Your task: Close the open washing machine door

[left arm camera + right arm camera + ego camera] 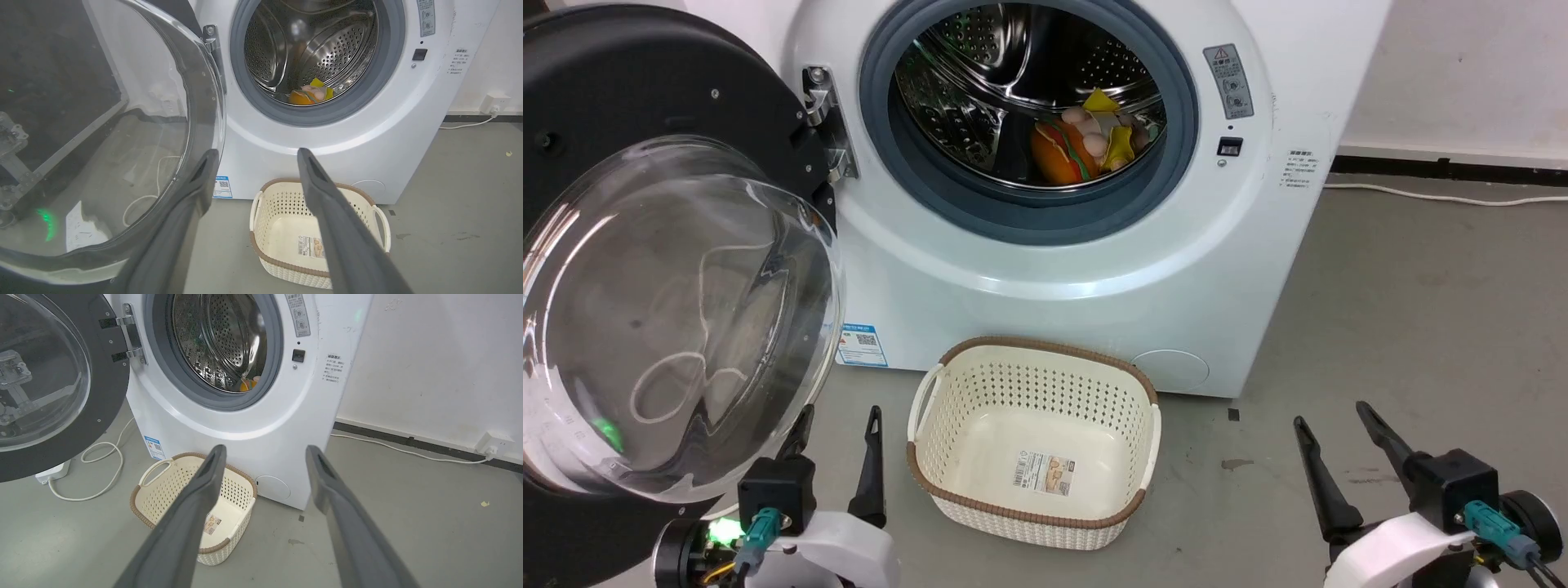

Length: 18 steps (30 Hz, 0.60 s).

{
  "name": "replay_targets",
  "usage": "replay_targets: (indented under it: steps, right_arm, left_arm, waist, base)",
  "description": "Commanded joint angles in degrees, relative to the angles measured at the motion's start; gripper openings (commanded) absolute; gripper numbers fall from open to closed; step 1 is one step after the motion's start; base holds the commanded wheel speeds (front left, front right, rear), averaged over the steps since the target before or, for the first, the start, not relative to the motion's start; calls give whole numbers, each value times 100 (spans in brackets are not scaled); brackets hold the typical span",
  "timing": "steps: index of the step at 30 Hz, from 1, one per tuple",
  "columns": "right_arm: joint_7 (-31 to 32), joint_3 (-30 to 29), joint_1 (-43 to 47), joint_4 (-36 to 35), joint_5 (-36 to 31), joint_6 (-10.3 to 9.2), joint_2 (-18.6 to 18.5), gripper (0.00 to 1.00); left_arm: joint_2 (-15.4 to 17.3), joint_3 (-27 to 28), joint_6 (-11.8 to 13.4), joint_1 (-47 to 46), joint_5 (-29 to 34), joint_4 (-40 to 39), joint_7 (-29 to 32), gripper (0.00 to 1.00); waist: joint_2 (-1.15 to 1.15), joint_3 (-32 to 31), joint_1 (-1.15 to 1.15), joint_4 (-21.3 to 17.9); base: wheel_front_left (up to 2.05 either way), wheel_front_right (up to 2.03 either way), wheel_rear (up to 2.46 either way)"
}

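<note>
Head view: washing machine door [670,269] hangs just beside left tool [840,415].

Left: washing machine door [662,269] swung open, just beside left end effector [840,415].
Middle: basket [1045,347] on floor [1421,327].
Right: floor open.

Flanking the cream perforated plastic basket [1045,346], left gripper [840,416] and right gripper [1331,414] each show two long dark tapered fingers [873,457], black block, teal plug, white shell
</note>
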Motion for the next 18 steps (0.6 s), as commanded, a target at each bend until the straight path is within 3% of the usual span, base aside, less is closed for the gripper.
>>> replay_targets:
  steps: [1, 12, 18]
  right_arm:
    - [-54, -29, 16, -20, 66, 0, 1, 100]
    - [-185, -62, 62, -51, 131, 1, 3, 100]
    - [-281, -3, 105, -94, 154, 1, 5, 100]
  left_arm:
    - [7, -22, 1, -18, 11, -17, -59, 100]
    - [39, -132, 11, -33, 11, -38, -191, 100]
    - [86, -206, 20, -34, 7, -61, -287, 100]
  waist:
    - [0, -1, 0, 8]
    - [0, -19, 0, 188]
    - [0, -45, 0, 480]
  base:
    - [0, 0, 0]
    - [0, 0, 0]
    - [0, 0, 0]
